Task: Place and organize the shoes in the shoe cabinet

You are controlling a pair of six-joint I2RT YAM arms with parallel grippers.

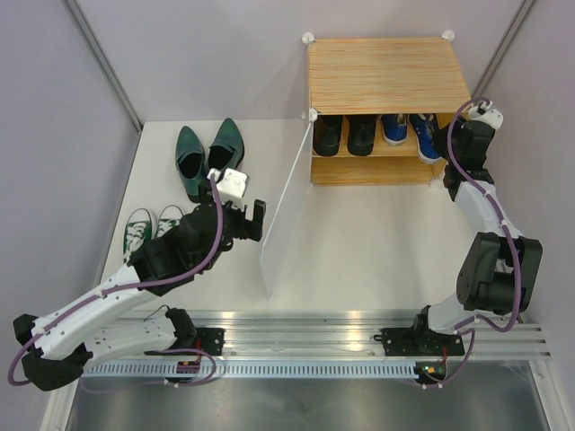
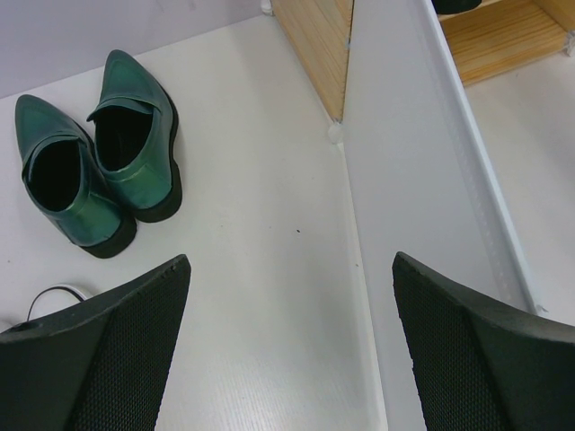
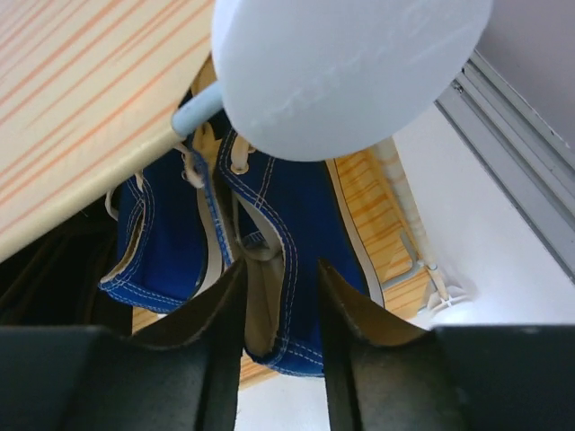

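The shoe cabinet (image 1: 386,76) stands at the back right with its door panel (image 1: 286,211) swung open toward me. On its shelf are black dress shoes (image 1: 344,135) and blue sneakers (image 1: 409,132). My right gripper (image 1: 446,148) is at the right blue sneaker (image 3: 305,206). It is open (image 3: 281,265), with one finger on each side of the sneaker's heel wall. Dark green pointed shoes (image 1: 207,154) (image 2: 99,153) and green white-toed sneakers (image 1: 148,229) sit on the table at the left. My left gripper (image 1: 247,223) is open and empty (image 2: 290,260) above the table, just left of the door panel (image 2: 404,162).
A white corner connector (image 3: 350,63) of the cabinet is close above my right wrist camera. Grey walls enclose the table on the left, back and right. A metal rail (image 1: 314,328) with the arm bases runs along the near edge.
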